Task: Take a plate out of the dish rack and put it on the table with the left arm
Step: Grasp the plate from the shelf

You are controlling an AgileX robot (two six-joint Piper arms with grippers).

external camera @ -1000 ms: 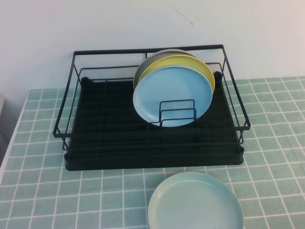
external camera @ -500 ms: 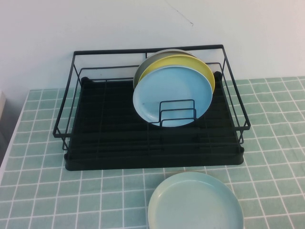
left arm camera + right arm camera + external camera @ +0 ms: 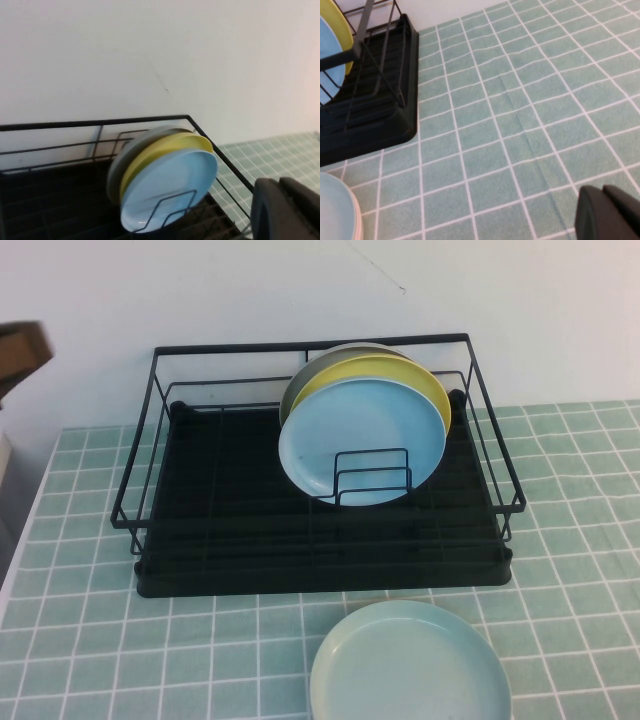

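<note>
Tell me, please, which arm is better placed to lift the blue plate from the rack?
Left. The left hand faces the blue plate upright in the rack; the right hand looks down at bare table.

Much sits half out of sight

The mint-green plate (image 3: 410, 665) runs off the near edge; grey plate (image 3: 335, 358) hides behind the others. Left gripper (image 3: 286, 210) and right gripper (image 3: 607, 212) are cropped, both shut on nothing.
</note>
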